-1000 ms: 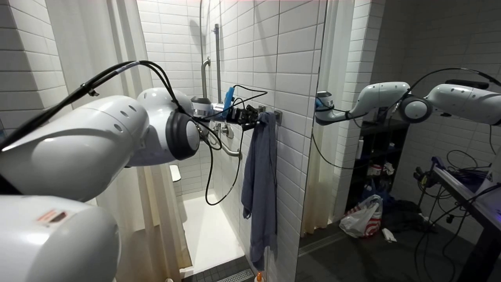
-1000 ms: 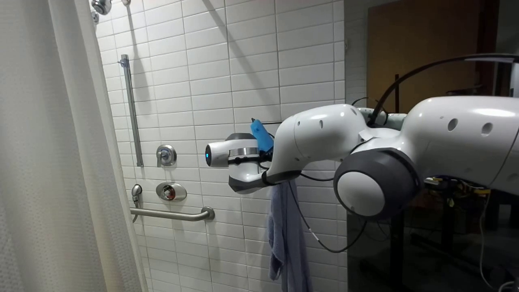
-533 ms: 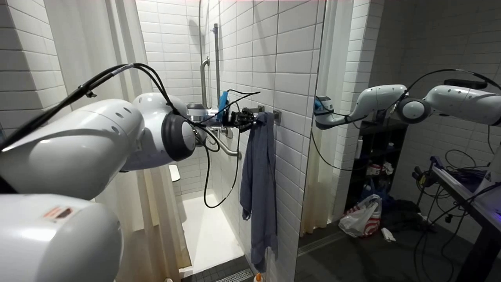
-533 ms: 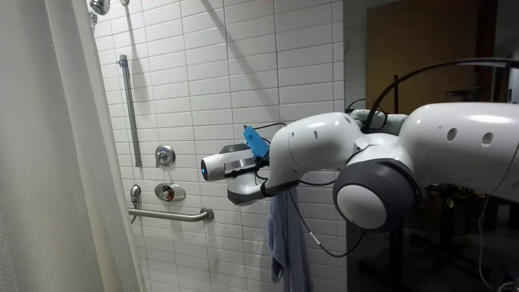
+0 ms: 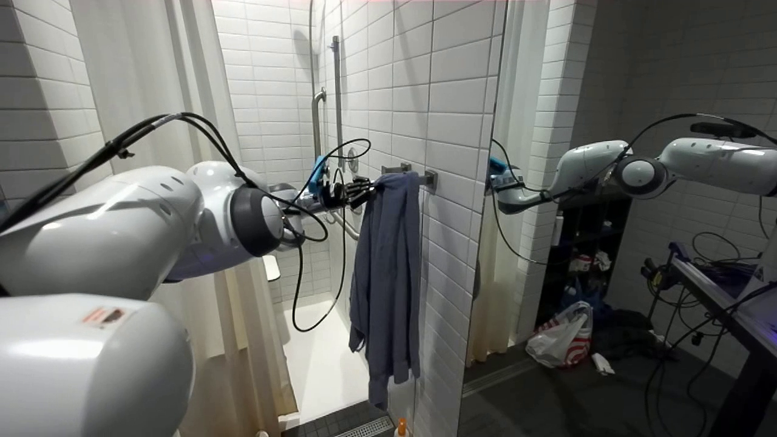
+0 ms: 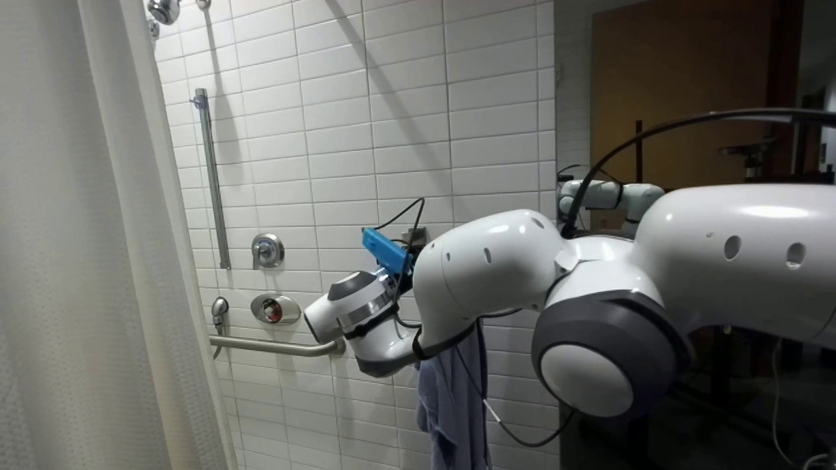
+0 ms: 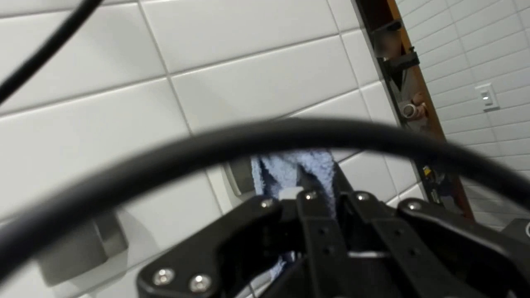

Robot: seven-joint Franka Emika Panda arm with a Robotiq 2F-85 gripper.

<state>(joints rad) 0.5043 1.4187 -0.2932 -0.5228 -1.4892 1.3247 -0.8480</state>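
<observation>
Towel (image 5: 387, 273) hangs blue-grey, fuzzy and deeply creased.

Towel (image 5: 385, 279) hangs before the wall (image 5: 455, 133); end effector (image 5: 368, 187) at its top.

Dark grey tiled floor (image 5: 340, 420), inset with a slotted metal drain grate (image 5: 367, 427); in reflection, a white-and-red plastic bag (image 5: 563, 337) rests on it.

Arm (image 6: 490, 274): glossy white, rounded contours, small dark screw recesses (image 6: 733, 247). Joint housing (image 6: 607, 320): dark grey, white disc cover (image 6: 586, 380). Wrist section (image 6: 326, 318): white, silver band (image 6: 369, 310), dark cap (image 6: 351, 285), blue casing (image 6: 386, 250) fitted. Link label (image 5: 104, 316): small, orange and dark. Cable bundle (image 5: 113, 146): black, arched. Tool (image 7: 336, 200): black, angular, bright round screw heads (image 7: 200, 283).
</observation>
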